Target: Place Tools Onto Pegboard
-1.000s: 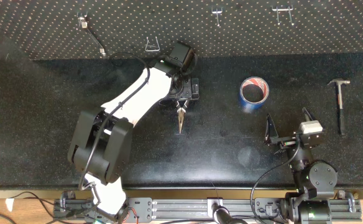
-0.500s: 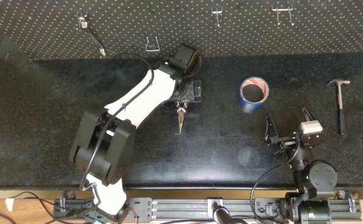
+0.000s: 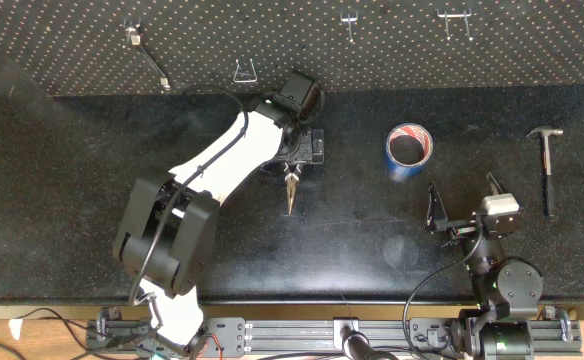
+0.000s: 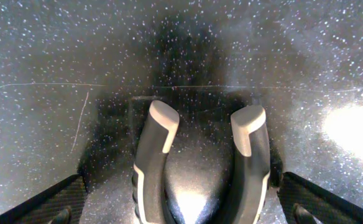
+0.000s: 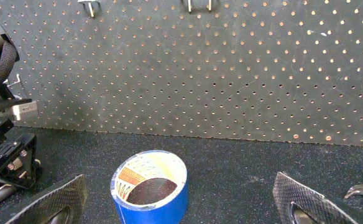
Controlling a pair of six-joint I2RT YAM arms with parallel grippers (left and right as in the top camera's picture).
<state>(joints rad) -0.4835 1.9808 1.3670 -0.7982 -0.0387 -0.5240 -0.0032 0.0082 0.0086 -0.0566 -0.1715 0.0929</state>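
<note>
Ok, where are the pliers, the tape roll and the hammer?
pliers (image 3: 290, 195), top view, on the pointed nose.
tape roll (image 5: 149, 210), right wrist view, on its blue outer wall.
hammer (image 3: 548, 180), top view, on the handle.

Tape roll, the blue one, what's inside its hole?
Inside the blue tape roll you can see its pale inner wall with printed stripes, and the dark table showing at the bottom. Nothing else shows in there. The near rim hides the closest bit of inner wall.
</note>
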